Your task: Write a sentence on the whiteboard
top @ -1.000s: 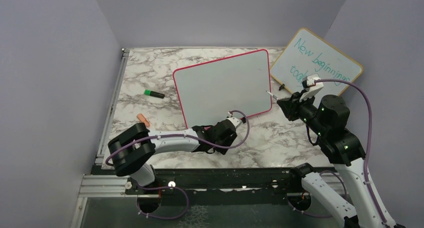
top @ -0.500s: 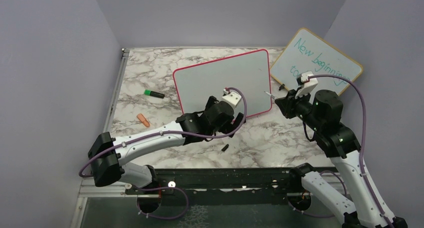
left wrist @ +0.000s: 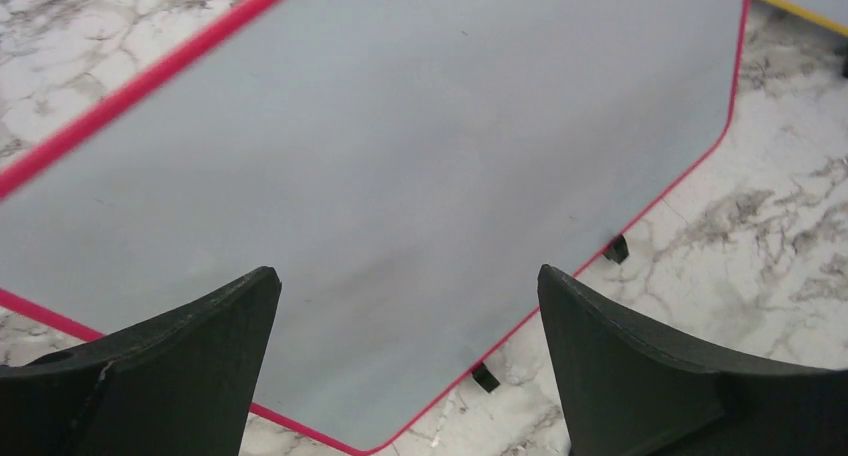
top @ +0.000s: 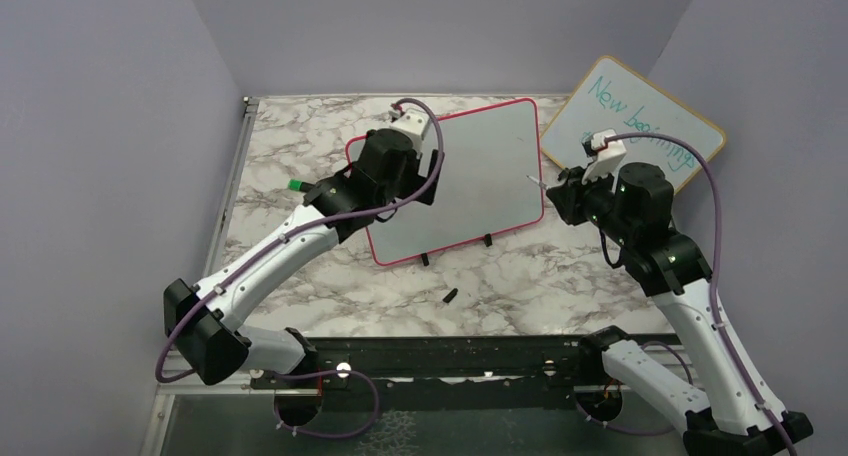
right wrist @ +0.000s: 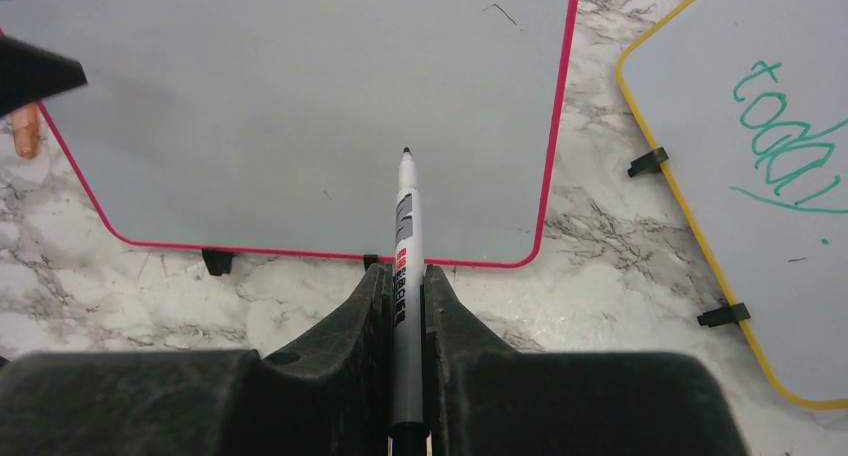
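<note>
We see grey-veined marble tabletop (top: pixel 300 136) w/ lilac walls (top: pixel 100 126); left gripper (left wrist: pixel 408 276) spread over red-framed rectangular whiteboard (top: pixel 480 166), right gripper (right wrist: pixel 405 271) pinching grey marker (right wrist: pixel 405 206).

Teal handwriting "New beginnings" and "today" on the yellow-framed board (right wrist: pixel 720 76)

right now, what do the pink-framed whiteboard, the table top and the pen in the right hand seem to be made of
Whiteboard: smooth, even white sheet, probably coated board; thin pink-red rim looks plastic. Table top: white with grey veins, marble or a marble-print laminate, cannot tell. Pen: smooth white-and-grey barrel, likely plastic, dark tip.
</note>
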Robot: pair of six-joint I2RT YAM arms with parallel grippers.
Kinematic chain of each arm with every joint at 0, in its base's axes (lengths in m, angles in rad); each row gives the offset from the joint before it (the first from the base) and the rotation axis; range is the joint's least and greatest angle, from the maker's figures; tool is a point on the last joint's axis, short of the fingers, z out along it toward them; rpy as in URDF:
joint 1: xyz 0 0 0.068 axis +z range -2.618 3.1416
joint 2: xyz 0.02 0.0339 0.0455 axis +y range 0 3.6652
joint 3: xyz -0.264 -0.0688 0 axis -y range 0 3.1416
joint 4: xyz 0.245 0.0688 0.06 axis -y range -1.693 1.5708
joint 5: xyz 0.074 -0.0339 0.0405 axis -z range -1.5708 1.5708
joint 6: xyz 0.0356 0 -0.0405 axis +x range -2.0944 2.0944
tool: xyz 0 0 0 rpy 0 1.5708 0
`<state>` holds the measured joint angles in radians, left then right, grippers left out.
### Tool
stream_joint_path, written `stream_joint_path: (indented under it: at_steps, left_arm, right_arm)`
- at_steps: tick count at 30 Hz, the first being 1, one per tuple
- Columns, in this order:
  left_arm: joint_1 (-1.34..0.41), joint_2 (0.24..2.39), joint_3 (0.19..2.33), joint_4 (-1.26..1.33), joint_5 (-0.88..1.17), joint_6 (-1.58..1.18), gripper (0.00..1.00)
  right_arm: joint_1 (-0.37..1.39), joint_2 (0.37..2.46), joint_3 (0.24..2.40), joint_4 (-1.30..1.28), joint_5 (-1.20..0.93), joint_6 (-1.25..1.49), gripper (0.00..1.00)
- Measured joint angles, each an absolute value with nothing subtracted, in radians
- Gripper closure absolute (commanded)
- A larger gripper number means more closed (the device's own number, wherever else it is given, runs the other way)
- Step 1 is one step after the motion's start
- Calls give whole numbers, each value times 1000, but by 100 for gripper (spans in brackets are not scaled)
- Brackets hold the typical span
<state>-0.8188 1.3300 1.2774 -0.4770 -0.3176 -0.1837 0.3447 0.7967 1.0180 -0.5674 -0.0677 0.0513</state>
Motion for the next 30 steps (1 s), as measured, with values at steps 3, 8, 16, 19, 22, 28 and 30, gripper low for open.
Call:
stream_joint_path:
  at_steps: [3,8,16,19,22,28,30]
  left_arm:
    - [-718,1321,1301,-470,-256,-168,1]
    - [-604,1294,1314,-437,-150,-156,1]
    - [-402,1223,1314,-378,13,-160,17]
    - [-337,1210,1314,-356,66,-167,34]
    - [-261,1203,1293,-306,134,-180,35]
    - [-125,1213,1196,-210,315,-218,35]
    - [-93,1222,1163,-180,379,-229,36]
  right_arm:
    - [345,830,1033,-565,-66,51,99]
    - [345,883,1056,-564,-67,50,99]
    - [345,905,1060,-551,-95,53,99]
    - [345,907,1060,-523,-128,57,99]
    - [345,925,1062,-496,-160,65,99]
    - [345,970,1064,-459,-231,92,99]
    - [345,971,1064,-450,-249,99,99]
